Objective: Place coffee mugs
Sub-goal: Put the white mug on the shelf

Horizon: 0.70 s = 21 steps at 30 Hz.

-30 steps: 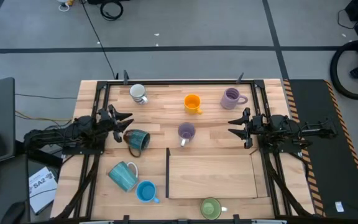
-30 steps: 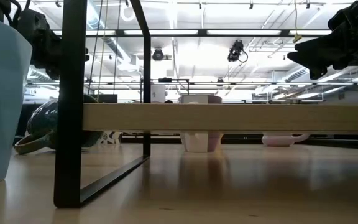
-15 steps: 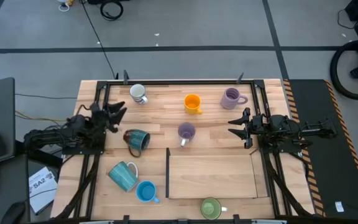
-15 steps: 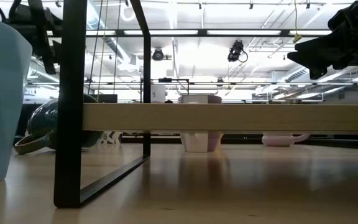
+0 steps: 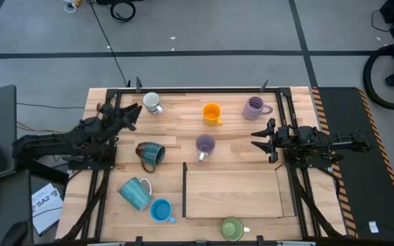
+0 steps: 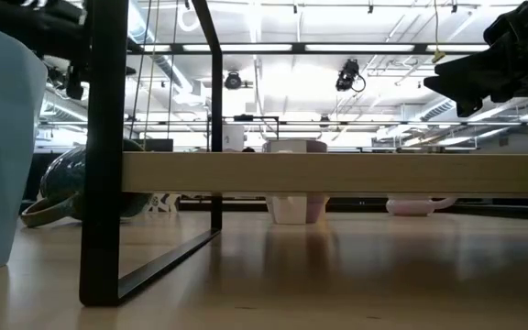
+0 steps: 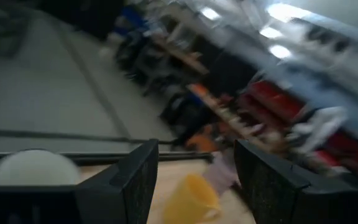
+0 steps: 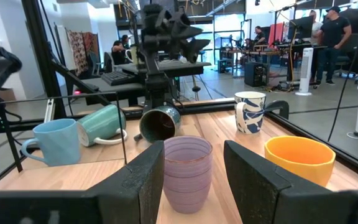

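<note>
Open-plan robotics lab or workshop

Strip ceiling lights [image 6: 273,48], desks with monitors [image 8: 120,76] and standing people [image 8: 335,31] beyond the wooden worktop [image 5: 234,191].

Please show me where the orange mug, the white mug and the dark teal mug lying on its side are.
orange mug [image 5: 211,113]: high view, on its open top.
white mug [image 5: 152,102]: high view, on its rim.
dark teal mug [image 5: 150,153]: high view, on its side wall.

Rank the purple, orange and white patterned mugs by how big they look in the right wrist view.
1. Purple mug: largest, but nearest the camera.
2. Orange mug: slightly smaller-looking, partly cut off, so this ranking is uncertain.
3. White patterned mug: smallest-looking, and farthest away.
</note>
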Available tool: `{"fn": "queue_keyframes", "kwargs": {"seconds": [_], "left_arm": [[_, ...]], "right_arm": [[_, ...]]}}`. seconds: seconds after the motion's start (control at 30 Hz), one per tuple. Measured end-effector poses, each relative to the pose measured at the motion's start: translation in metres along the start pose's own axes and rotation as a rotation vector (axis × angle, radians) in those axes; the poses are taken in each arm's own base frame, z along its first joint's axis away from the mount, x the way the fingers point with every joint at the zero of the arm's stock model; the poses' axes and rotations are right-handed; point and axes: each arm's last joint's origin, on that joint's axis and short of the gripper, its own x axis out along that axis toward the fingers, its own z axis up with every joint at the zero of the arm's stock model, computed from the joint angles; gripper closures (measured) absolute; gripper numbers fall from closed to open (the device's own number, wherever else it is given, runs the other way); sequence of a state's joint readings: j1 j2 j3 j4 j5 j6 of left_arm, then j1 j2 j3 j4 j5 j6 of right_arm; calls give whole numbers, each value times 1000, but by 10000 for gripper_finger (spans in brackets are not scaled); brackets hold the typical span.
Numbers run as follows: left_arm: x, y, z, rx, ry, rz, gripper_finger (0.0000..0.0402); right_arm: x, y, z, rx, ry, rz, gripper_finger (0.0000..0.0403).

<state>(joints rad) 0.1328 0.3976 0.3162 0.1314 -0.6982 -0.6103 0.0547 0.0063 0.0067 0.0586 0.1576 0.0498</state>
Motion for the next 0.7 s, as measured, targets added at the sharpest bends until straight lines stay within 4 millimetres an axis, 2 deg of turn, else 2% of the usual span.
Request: {"fn": "queue_keyframes", "kwargs": {"seconds": [0.17, 0.37, 0.53, 0.7], "left_arm": [[24, -12, 17, 89, 74, 207, 186], [51, -13, 36, 102, 229, 405, 186], [74, -4, 45, 85, 325, 518, 186], [96, 15, 47, 49, 390, 602, 186]], "right_arm": [[0, 0, 0, 0, 0, -3, 231], [0, 0, 0, 0, 0, -4, 231], [0, 0, 0, 0, 0, -5, 231], [0, 0, 0, 0, 0, -5, 231]]}}
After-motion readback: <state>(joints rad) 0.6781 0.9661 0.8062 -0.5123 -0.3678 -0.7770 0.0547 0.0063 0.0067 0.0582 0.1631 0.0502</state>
